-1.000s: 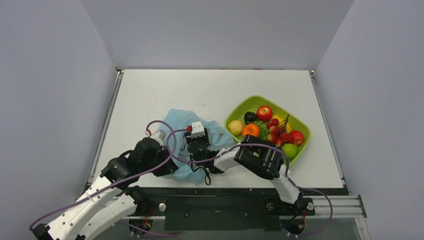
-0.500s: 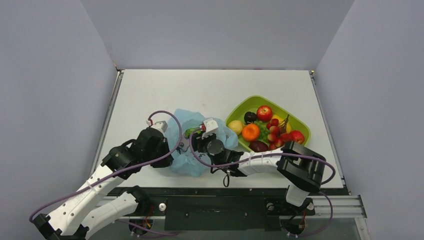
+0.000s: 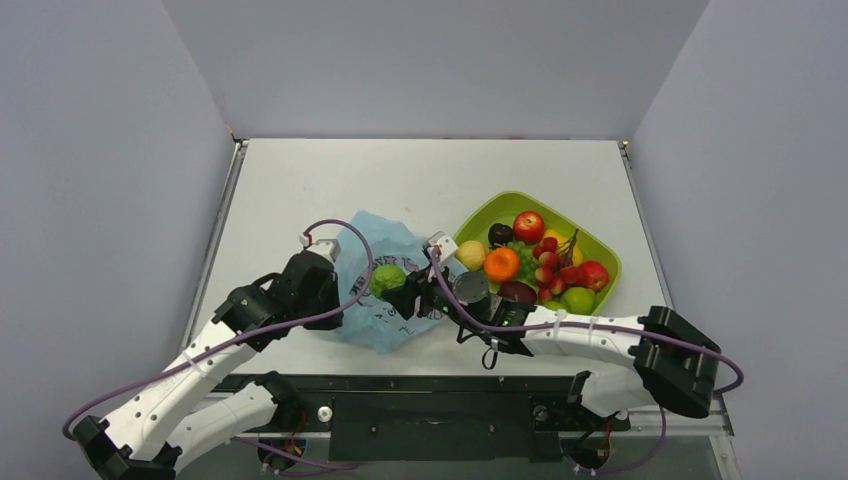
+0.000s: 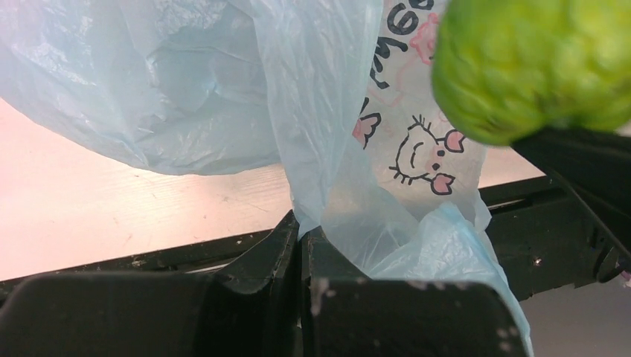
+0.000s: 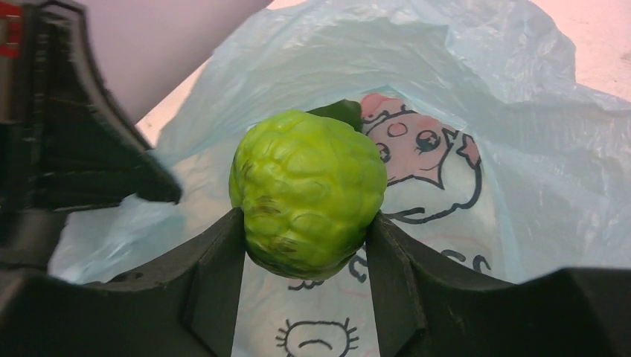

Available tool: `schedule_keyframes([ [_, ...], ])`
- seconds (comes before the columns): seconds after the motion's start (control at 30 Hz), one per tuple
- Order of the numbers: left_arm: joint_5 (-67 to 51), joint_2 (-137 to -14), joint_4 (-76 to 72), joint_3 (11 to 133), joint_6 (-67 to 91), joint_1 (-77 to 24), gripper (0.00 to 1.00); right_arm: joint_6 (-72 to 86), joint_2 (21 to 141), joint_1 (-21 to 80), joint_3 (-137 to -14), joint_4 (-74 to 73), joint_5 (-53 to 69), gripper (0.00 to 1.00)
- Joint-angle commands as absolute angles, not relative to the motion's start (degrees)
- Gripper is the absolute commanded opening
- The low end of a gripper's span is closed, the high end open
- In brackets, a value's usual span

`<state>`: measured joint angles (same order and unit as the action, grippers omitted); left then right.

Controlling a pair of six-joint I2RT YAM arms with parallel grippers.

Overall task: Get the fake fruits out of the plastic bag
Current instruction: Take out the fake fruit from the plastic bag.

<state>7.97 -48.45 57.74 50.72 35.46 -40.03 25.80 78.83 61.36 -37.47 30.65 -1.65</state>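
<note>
The light-blue plastic bag [image 3: 378, 285] lies near the table's front, left of the green tray [image 3: 600, 295]. My left gripper [image 4: 301, 230] is shut on a fold of the bag [image 4: 327, 149] at its left side. My right gripper [image 5: 305, 223] is shut on the bumpy light-green ball [image 5: 306, 192], held over the bag's opening [image 3: 388, 279]. A dark green leaf [image 5: 338, 111] peeks out behind the ball. The tray holds the orange [image 3: 501, 263], the red grape cluster [image 3: 553, 265] and the green apple [image 3: 578, 299].
The tray also holds a red apple [image 3: 528, 225], a dark plum [image 3: 500, 233], a lemon [image 3: 471, 254], green grapes [image 3: 524, 262] and a dark red fruit [image 3: 517, 291]. Grey walls enclose the table. The metal rail [image 3: 460, 405] runs along the front edge.
My right arm has swung rightward and drawn back, lifting the bumpy green ball out of the bag. The bag has been pulled up and bunched by my left gripper.
</note>
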Motion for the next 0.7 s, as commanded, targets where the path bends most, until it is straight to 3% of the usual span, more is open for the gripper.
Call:
schedule_keyframes([
  [0.0, 10.34, -47.8, 55.7, 50.92, 34.96, -39.6, 0.0, 24.95, 71.91, 61.31, -35.96, 25.73, 4.2, 0.0],
  [0.17, 11.81, -45.82, 55.79, 50.77, 35.7, -39.58, 0.0, 24.9, 60.46, 61.37, -33.5, 18.79, -1.56, 0.0],
  [0.47, 12.06, -42.63, 55.46, 50.32, 36.01, -39.69, 0.0, 25.22, 44.28, 59.51, -28.97, 8.46, -43.49, 0.0],
  [0.57, 12.37, -42.3, 55.35, 50.34, 36.19, -39.78, 0.0, 30.0, 44.39, 53.16, -30.02, 3.01, -47.67, 0.0],
  [0.67, 12.32, -42.17, 55.14, 50.26, 36.13, -39.77, 0.0, 32.96, 47.74, 45.09, -32.14, -2.94, -42.03, 0.0],
])
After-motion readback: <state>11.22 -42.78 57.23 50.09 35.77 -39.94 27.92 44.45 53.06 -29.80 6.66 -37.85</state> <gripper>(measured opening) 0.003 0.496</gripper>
